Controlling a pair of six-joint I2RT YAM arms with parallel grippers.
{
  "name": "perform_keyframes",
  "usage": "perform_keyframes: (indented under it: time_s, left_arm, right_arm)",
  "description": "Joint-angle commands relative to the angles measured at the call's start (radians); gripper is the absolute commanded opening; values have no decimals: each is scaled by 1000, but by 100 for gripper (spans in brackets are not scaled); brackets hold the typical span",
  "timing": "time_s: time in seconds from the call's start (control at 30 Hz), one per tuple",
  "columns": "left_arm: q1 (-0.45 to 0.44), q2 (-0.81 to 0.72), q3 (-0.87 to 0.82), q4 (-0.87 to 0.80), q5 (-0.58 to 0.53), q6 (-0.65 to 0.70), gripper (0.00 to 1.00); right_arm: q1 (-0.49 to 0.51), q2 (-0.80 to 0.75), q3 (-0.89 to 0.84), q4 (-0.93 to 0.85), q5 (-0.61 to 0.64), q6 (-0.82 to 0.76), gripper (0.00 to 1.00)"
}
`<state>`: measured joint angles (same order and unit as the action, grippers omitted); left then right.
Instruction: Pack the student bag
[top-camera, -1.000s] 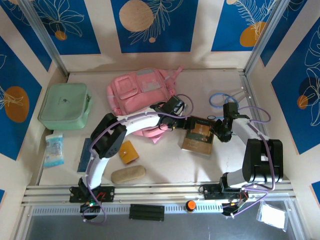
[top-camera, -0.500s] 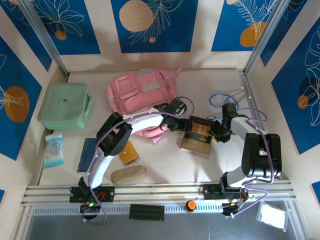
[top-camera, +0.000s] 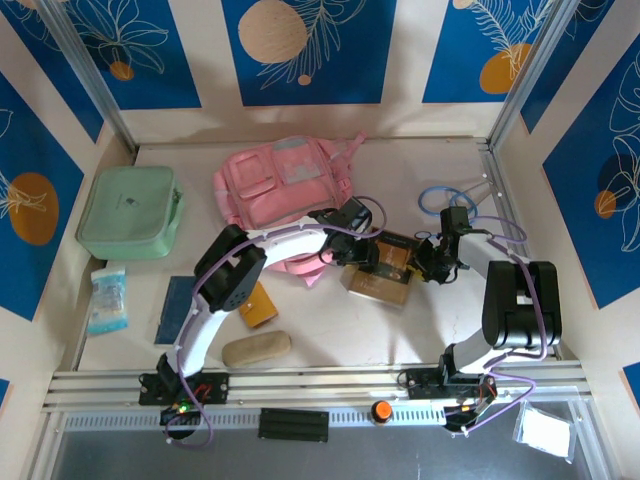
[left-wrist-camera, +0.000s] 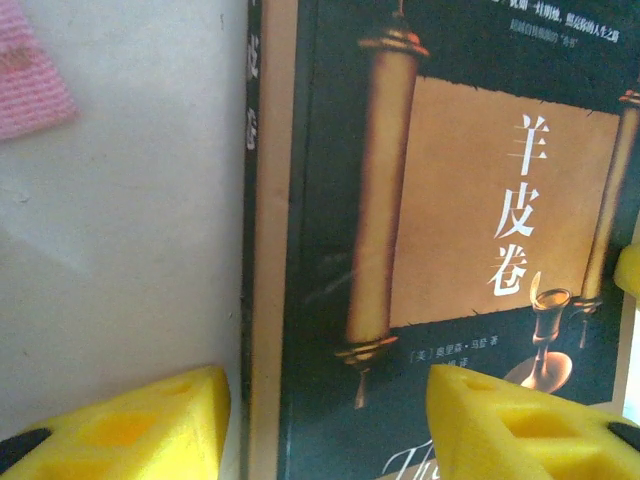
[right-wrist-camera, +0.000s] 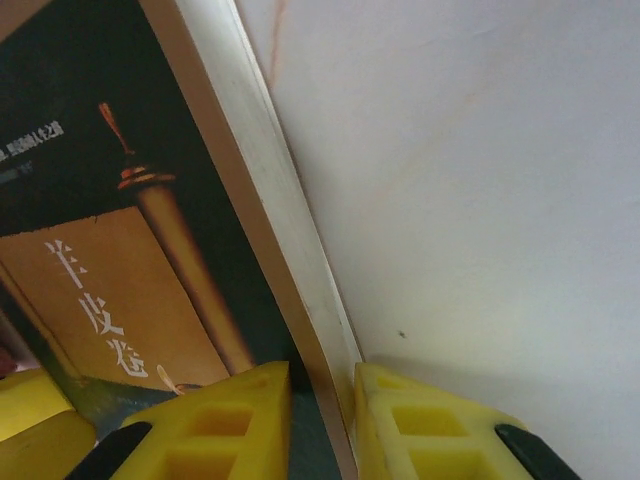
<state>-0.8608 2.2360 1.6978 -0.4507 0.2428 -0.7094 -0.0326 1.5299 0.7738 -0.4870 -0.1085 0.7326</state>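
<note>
Student bag (top-camera: 285, 185) beside left fingers (top-camera: 368, 257), parted astride book (top-camera: 385, 282), right fingers (top-camera: 424, 263) pinching it

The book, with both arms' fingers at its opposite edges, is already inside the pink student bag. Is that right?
Not inside. The top external view shows the book outside the student bag, just to its right. The left arm's fingers and right arm's fingers are indeed at its opposite edges.
</note>
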Motion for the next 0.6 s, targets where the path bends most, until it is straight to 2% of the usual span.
perform_keyframes:
  time_s: [0.0, 0.17, 0.33, 0.47, 0.57]
  left_arm:
    - [-2, 36, 27, -13, 9, -31, 55]
    - [2, 55, 30, 18, 74, -59, 57]
    - [26, 43, 64, 77, 241, -60, 61]
    - [37, -35, 62, 132, 312, -46, 57]
    - [44, -95, 72, 115, 310, -23, 51]
  right_arm:
    - [10, 33, -25, 19, -73, 11, 22]
    - [8, 38, -20, 24, -84, 11, 22]
    - [5, 36, -22, 40, -101, 21, 21]
    - [-4, 17, -32, 106, -188, 16, 21]
    - [-15, 13, -42, 158, -249, 35, 21]
